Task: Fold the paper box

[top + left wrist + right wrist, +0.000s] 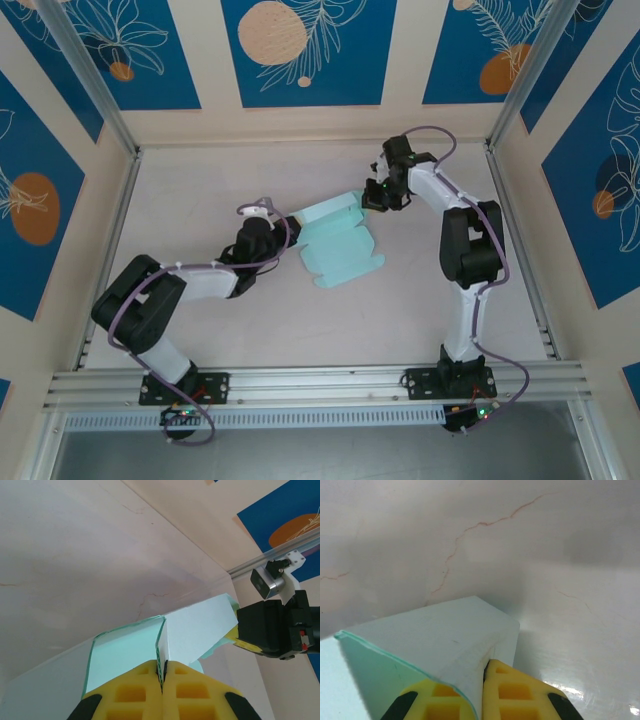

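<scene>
The paper box [338, 248] is a pale light-blue die-cut card sheet, partly folded, in the middle of the table. Its far strip stands raised between the two arms. My left gripper [283, 224] holds the strip's left end; in the left wrist view its yellow pads [162, 677] are shut on a thin upright wall of the paper box [197, 630]. My right gripper [371, 200] grips the strip's right end; in the right wrist view its yellow pads [482, 680] are shut on a bent flap of the paper box [430, 640].
The pale table [200, 180] is ringed by a low aluminium frame [310, 383] and walls with blue panels. The right arm's black wrist and camera [277, 615] sit close beyond the card in the left wrist view.
</scene>
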Controlling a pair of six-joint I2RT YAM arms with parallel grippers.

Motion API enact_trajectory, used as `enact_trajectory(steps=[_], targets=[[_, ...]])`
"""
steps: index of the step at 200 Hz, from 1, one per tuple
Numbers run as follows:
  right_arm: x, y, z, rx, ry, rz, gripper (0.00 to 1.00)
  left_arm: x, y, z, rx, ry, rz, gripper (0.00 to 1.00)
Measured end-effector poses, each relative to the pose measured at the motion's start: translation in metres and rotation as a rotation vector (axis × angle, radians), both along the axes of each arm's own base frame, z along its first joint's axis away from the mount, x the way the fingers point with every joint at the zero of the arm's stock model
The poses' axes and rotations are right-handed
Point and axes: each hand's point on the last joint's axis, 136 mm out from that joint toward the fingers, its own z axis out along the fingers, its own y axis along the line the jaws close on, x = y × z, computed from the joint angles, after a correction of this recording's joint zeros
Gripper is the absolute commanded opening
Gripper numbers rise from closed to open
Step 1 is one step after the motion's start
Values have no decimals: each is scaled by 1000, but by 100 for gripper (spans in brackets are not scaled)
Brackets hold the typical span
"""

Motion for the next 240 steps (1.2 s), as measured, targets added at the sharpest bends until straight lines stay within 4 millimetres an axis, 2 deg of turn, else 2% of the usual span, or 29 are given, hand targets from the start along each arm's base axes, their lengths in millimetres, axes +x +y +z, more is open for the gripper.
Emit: enact_trajectory(steps=[52,100,136,145,173,202,225,240], targets=[[21,9,14,-147,-72,78,4,1,0,1,0,-4,6,0],[18,22,11,-290,-83,144,5,1,4,-8,27,20,24,0],[25,21,17,-377,-116,146,5,1,4,-11,30,25,24,0],[26,23,19,-387,-127,150,8,1,4,-11,30,25,24,0],[25,23,16,-400,-129,152,31,1,6,-11,33,25,30,0],[19,9,-4,-379,-98,124,47,1,7,-14,40,34,31,0],[-4,6,-25,-303,-43,148,52,-1,5,-15,39,39,17,0],[-18,8,-27,-242,-29,162,52,-2,3,-15,42,38,5,0]])
